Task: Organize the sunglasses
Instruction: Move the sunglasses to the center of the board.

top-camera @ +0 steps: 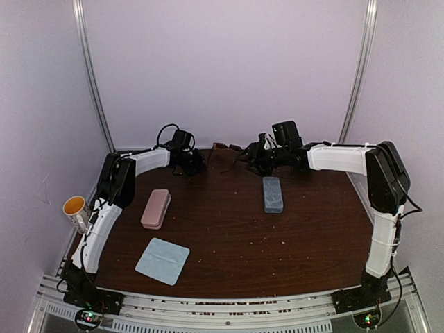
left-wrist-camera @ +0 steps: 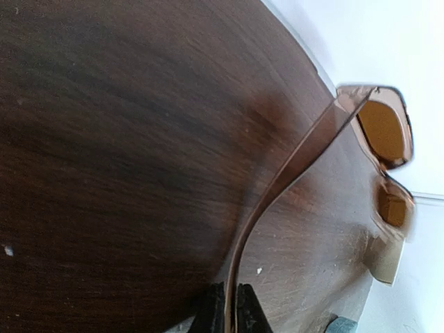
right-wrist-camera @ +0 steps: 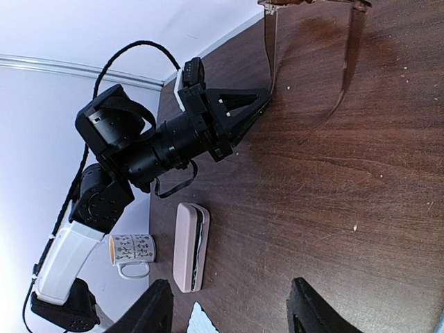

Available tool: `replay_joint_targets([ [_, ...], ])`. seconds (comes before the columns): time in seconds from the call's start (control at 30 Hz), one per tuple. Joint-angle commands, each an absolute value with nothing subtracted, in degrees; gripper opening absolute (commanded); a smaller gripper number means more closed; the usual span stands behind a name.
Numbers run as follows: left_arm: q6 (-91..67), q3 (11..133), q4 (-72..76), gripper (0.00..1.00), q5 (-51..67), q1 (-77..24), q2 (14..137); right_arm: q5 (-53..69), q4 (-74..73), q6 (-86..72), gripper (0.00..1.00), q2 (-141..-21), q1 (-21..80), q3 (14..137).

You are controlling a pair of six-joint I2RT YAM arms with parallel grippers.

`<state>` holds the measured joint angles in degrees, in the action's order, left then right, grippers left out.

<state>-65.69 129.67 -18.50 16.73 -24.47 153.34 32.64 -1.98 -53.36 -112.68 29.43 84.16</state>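
Now the left tool (left-wrist-camera: 230,309) pinches a temple of the brown sunglasses (left-wrist-camera: 385,128), while the right tool (right-wrist-camera: 229,309) stands spread.

The worktop (top-camera: 229,243) lies bare at centre and lower right. Pink case (top-camera: 155,208) and cloth (top-camera: 162,261) block lower left, grey case (top-camera: 272,194) centre right; left claw (top-camera: 202,166), right claw (top-camera: 245,157) and glasses (top-camera: 221,154) crowd upper middle.

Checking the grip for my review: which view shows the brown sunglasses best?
Left wrist: the brown sunglasses fill it, one temple pinched in the left pincer. Right wrist shows only both temples at its top edge; top external, just a small dark shape.
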Motion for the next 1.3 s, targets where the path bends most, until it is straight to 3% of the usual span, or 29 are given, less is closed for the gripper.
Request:
replay_joint_targets([
  [0.0, -65.33, 128.57, -18.14, 0.04, 18.63, -24.29, 154.20, 33.16, -2.61, -52.89, 0.57, -111.27, 29.09, 86.00],
  [0.47, -54.02, 109.40, -17.49, 0.00, 14.53, -26.20, 140.39, 31.68, -5.33, -49.82, 0.57, -109.62, 28.92, 85.53],
  [0.83, -42.34, 93.78, -21.96, 0.00, 3.98, -34.07, 127.89, 27.59, -11.03, -44.53, 0.57, -107.44, 28.06, 86.40],
  [1.27, -40.01, 79.29, -27.05, 0.00, -8.23, -39.58, 115.69, 23.21, -17.56, -38.68, 0.57, -104.97, 27.86, 84.32],
])
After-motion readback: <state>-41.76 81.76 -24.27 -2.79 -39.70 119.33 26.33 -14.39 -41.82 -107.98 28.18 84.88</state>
